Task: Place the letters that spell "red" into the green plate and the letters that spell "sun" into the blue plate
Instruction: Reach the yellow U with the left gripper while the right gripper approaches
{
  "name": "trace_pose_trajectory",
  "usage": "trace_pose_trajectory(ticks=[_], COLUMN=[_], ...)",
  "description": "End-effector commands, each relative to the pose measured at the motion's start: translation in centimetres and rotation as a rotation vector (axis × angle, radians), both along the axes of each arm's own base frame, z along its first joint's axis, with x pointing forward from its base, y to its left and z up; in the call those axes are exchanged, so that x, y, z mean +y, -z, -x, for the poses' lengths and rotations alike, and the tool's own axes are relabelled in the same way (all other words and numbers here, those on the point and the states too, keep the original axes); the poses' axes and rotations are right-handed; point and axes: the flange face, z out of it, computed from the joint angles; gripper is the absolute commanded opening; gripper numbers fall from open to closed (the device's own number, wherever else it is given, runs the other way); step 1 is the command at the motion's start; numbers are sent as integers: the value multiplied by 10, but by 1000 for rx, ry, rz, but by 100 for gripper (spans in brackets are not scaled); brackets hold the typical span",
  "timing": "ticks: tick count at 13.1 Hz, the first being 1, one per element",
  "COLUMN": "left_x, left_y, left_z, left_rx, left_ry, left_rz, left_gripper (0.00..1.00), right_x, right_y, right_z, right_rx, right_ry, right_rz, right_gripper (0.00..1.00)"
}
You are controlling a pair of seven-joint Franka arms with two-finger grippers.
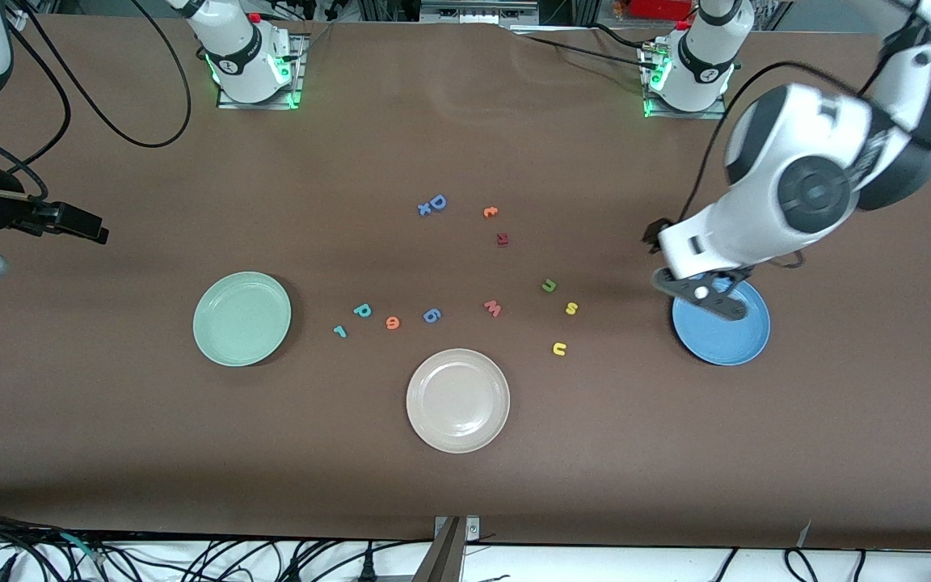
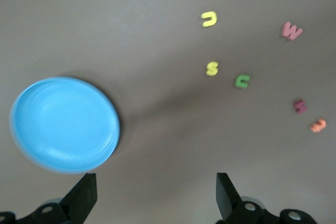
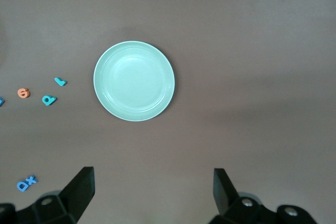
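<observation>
Brown table (image 1: 465,501) holds three plates and many tiny foam letters. The left arm comes from its base and bends down in a big curve. Its left claw (image 1: 704,293) hangs over the edge of the blue plate (image 1: 736,339), pointing down, with its fingers (image 2: 84,196) spread wide and nothing in them. The right arm waits at its end of the table. Its right claw (image 1: 82,226) is up in the air, wide open too, and holds nothing.

The green plate (image 1: 242,318) sits toward the right arm's end. Beside it lie the teal "r" (image 1: 340,331), the teal "d" (image 1: 363,309) and the orange "e" (image 1: 392,322), all on the table. The blue plate sits toward the left arm's end. Near it lie the green "n" (image 1: 549,284), the yellow "s" (image 1: 571,308) and the yellow "u" (image 1: 559,348), also on the table. Both plates have no letters in them.

A white plate (image 1: 457,400) sits nearer the camera, between the other two. A pink "w" (image 1: 493,308) and a blue "6" (image 1: 431,315) lie just above it in the front view.
</observation>
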Motion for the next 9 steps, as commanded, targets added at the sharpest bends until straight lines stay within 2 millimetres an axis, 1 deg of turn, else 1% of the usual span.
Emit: trace_pose_trajectory(ticks=[1, 3, 5, 6, 7, 8, 9], left_x=[-24, -35, -43, -48, -71, -93, -102], left_y=[53, 94, 128, 149, 168, 181, 189], left_z=[-25, -36, -49, -52, -48, -43, -43], left_rx=[-56, -94, -153, -161, -177, -193, -201], left_ry=[0, 7, 5, 5, 20, -23, -68], left_rz=[24, 42, 67, 72, 84, 85, 80], left_gripper=[100, 100, 100, 100, 100, 100, 100], right_x=[17, 33, 58, 74, 88, 107, 122], right_y=[2, 9, 24, 36, 50, 66, 82], right_z=[-5, -10, -18, -23, -29, -34, -37], right_rx=[6, 5, 4, 5, 6, 11, 30], right_ry=[-6, 10, 27, 25, 23, 15, 23], right_rz=[-21, -18, -15, -14, -15, -22, -59], right_gripper=[100, 100, 100, 100, 100, 100, 100])
